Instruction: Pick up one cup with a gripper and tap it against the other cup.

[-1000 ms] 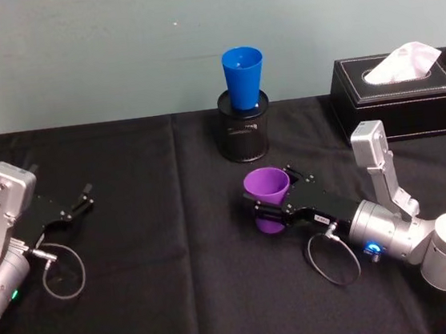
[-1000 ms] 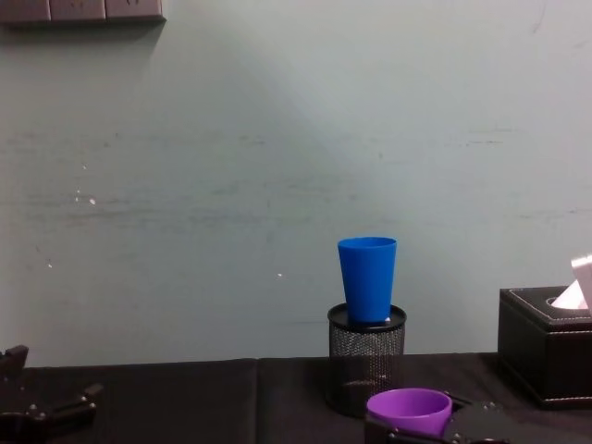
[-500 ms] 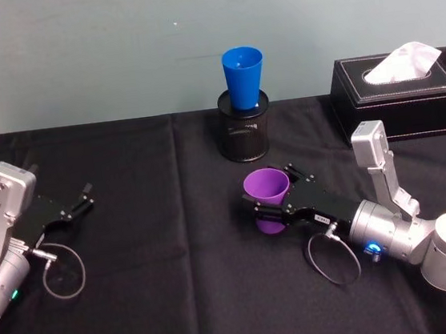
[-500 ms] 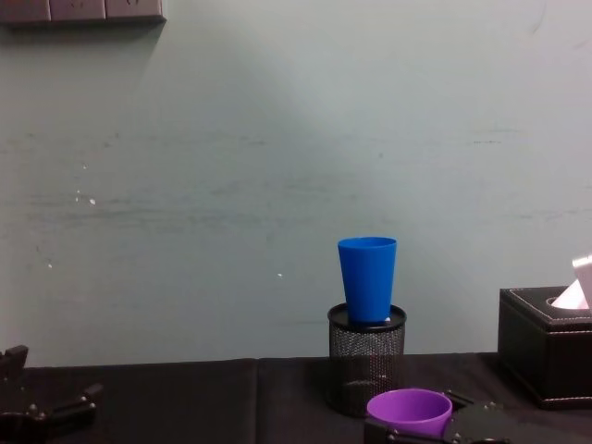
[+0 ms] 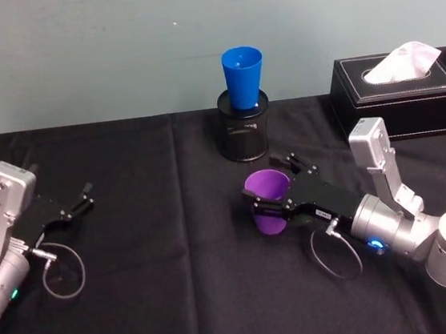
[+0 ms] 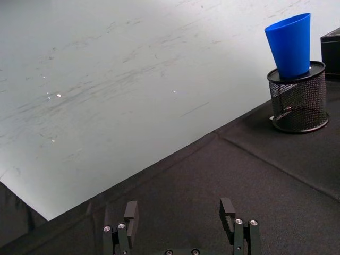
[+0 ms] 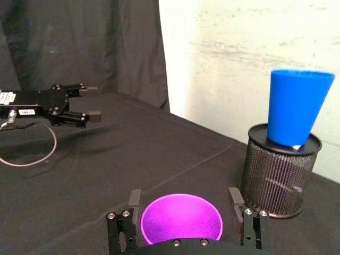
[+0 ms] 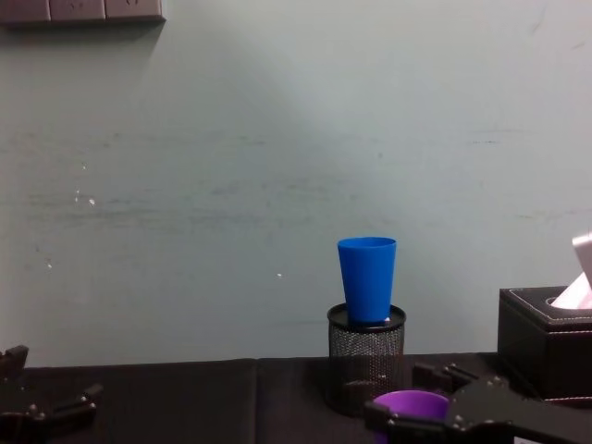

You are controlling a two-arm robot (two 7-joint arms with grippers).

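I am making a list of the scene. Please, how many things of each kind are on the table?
Cups: 2, purple cup, blue cup
Mesh pen holders: 1
Tissue boxes: 1
Total: 4

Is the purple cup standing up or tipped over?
Standing up. The purple cup has its open mouth facing upward, between the right gripper jaws.

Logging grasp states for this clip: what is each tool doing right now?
Left tool: open, empty, parked low at the table's left.
Right tool: open around the purple cup, short of the blue cup.
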